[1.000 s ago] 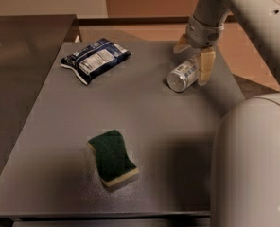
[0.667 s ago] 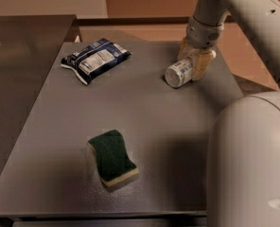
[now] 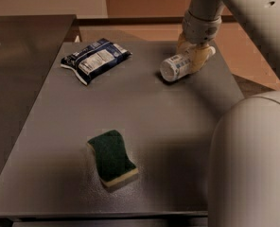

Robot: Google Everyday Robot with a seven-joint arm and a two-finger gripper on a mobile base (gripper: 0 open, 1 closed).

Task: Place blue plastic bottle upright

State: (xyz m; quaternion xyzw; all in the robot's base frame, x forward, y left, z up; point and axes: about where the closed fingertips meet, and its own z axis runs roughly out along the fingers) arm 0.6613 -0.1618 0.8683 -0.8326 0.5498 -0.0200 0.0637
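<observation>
The blue plastic bottle (image 3: pixel 175 68) is a small clear bottle with a pale label. It lies tilted on its side at the far right of the grey table (image 3: pixel 178 126), its flat base facing the camera. My gripper (image 3: pixel 193 60) hangs from the arm at the top right. Its yellowish fingers (image 3: pixel 204 56) are closed around the bottle's rear part. The base end hangs just over the table top.
A flat dark blue snack packet (image 3: pixel 95 59) lies at the far left of the table. A green sponge (image 3: pixel 112 159) with a pale base lies near the front. My large white arm body (image 3: pixel 253 164) fills the lower right.
The gripper's fingers have closed around the bottle. The bottle has shifted slightly left and up from where it lay.
</observation>
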